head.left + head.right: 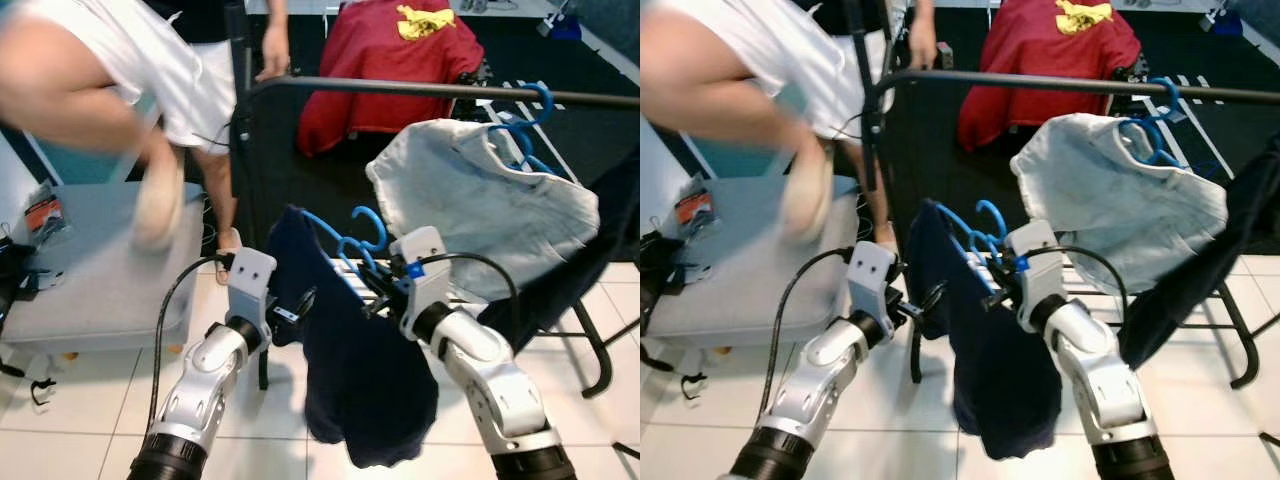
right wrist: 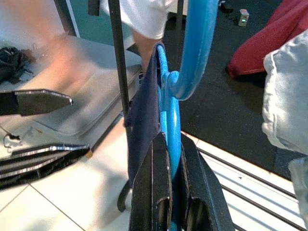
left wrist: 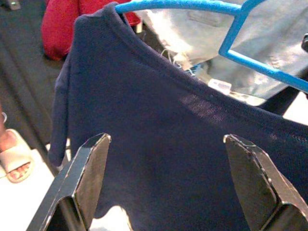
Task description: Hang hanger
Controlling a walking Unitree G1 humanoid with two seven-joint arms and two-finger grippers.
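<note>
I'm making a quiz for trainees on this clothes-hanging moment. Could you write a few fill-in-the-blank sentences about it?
1. The right pincer is shut on a ____ hanger.
2. The garment on that hanger is a ____ shirt.
3. The left pincer is ____, its fingers apart before the shirt.
4. On the black rail a ____ garment already hangs.

Missing words: blue; navy; open; grey

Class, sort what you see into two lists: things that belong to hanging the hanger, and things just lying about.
Job:
blue hanger
navy shirt
rail
right claw, shut on the hanger
left claw, open by the shirt

Lying about:
red cloth
grey shirt
grey cushion
</note>
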